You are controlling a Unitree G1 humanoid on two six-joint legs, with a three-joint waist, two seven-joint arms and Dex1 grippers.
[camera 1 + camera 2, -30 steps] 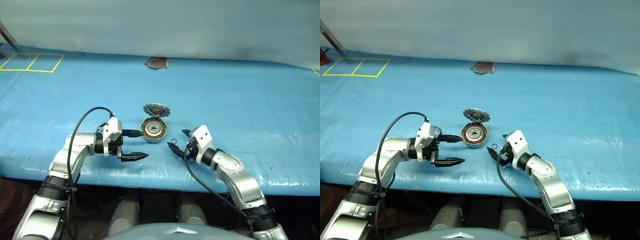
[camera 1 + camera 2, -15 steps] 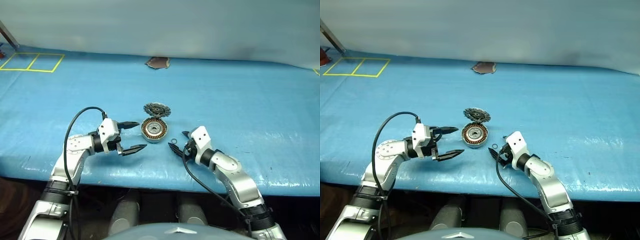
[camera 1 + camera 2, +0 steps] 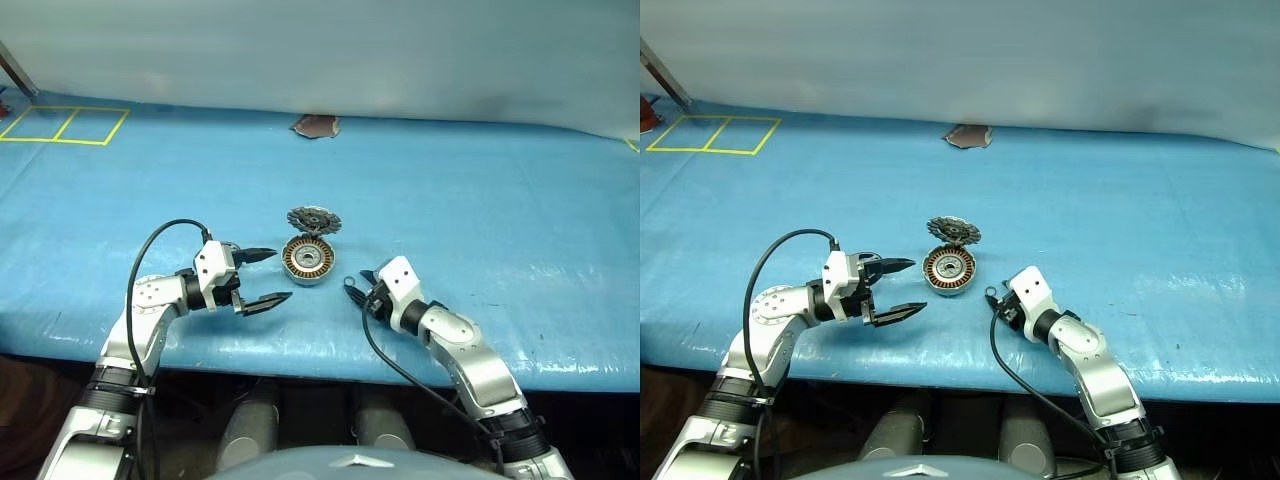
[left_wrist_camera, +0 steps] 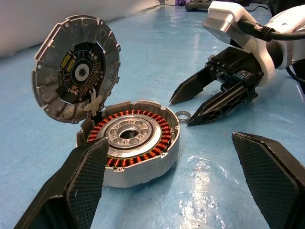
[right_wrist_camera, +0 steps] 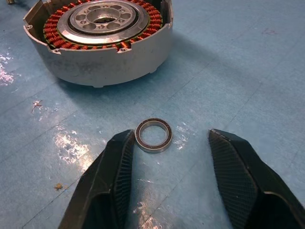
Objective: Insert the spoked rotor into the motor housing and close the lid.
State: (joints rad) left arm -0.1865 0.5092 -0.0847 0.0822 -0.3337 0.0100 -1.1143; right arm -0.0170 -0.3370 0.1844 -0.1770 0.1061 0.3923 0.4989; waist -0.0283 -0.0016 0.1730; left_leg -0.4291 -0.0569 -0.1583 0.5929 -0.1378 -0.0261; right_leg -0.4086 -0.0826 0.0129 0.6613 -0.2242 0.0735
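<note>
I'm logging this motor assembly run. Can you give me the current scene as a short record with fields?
surface: blue table cover
motor housing: open, copper windings showing, no rotor inside
lid: hinged up at the housing's edge
small ring: flat on the cover beside the housing, between the right pincer's fingers
left pincer: open, near the housing, holding nothing
right pincer: fingers apart around the ring

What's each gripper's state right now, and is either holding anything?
Left gripper: open, holding nothing, beside the round silver motor housing.
Right gripper: open, straddling the small dark ring, not gripping it.
</note>
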